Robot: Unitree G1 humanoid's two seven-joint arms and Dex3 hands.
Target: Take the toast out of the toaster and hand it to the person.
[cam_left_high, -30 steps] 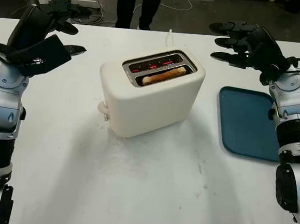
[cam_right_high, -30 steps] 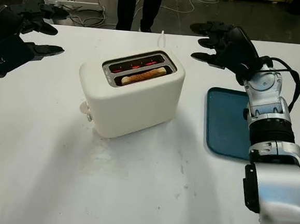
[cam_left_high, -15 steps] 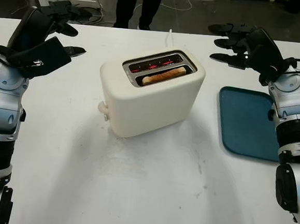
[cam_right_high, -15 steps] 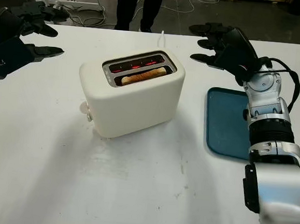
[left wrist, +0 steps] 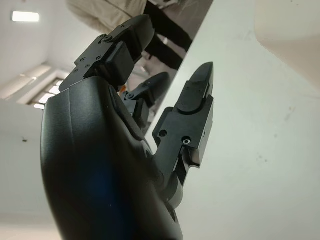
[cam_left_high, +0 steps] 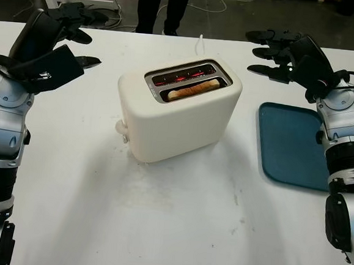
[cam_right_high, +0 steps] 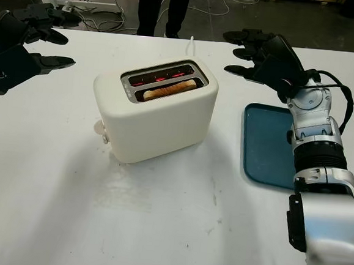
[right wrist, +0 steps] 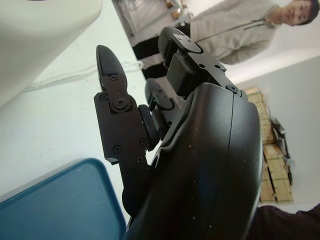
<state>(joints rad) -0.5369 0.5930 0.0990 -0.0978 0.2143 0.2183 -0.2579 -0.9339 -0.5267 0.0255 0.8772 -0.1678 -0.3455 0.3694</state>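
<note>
The right hand (cam_left_high: 280, 54) has stayed still over the last second; the left hand (cam_left_high: 62, 34) is unchanged. Both are open, holding nothing, raised above the table (cam_left_high: 157, 229) well apart from the toaster (cam_left_high: 178, 111). The toast (cam_left_high: 192, 89) sits in the near slot (far slot glowing). Judgement: extraction has not begun.

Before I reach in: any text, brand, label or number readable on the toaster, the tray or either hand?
None readable.
Toaster: plain cream shell, no brand or markings showing.
Blue tray: bare.
Left hand and right hand: black shells, no lettering legible.
</note>
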